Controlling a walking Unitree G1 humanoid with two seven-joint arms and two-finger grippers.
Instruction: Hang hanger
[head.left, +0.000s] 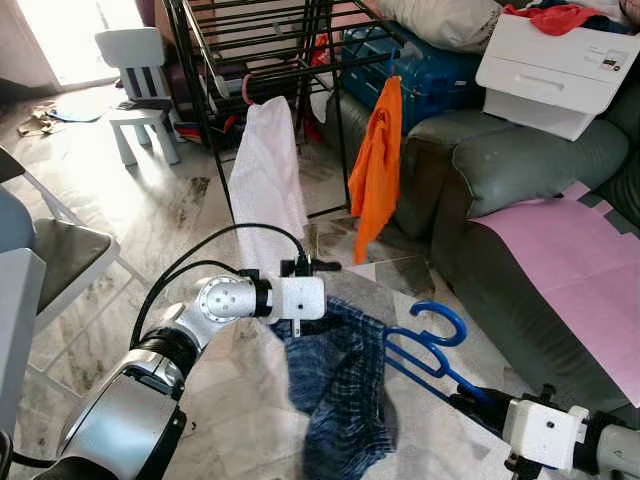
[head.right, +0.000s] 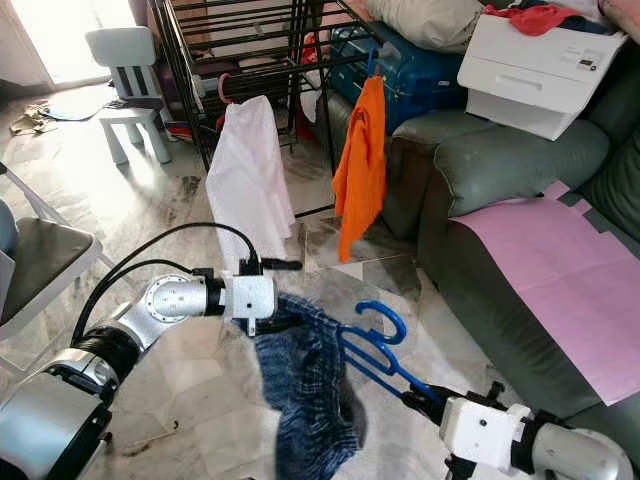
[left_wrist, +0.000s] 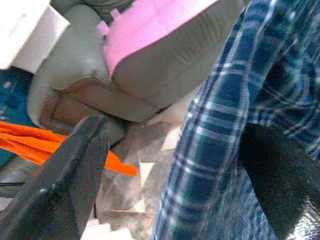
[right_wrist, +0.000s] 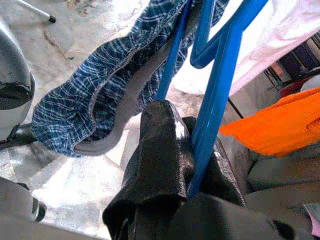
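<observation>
Here, from the hanger outward:

Hanger: the blue hanger (head.left: 425, 345) hangs in mid-air above the marble floor (head.left: 190, 210), near the front edge of the green sofa (head.left: 520, 170), hook end up, well short of the black drying rack (head.left: 250, 50).
Garment: a blue plaid cloth (head.left: 335, 390) is draped over the hanger's far arm and sags toward the floor.
Right gripper: the right gripper (right_wrist: 192, 165) has its fingers clamped tight on the hanger's near shoulder arm, low at the right.
Left gripper: the left gripper (left_wrist: 170, 165) has its fingers spread wide, plaid fabric lying between them, nothing pinched.
Rack: a white cloth (head.left: 265, 180) and an orange garment (head.left: 378, 165) already hang from its rails.
Risk, cloth: likely to slide off the hanger, since it sits lopsided and the left fingers are not holding it.
Risk, grip: the shoulder arm could twist in the right fingers under the cloth's off-centre weight, tipping the hook away.
Risk, rack: the hook may snag the hung garments or miss the rail.
</observation>
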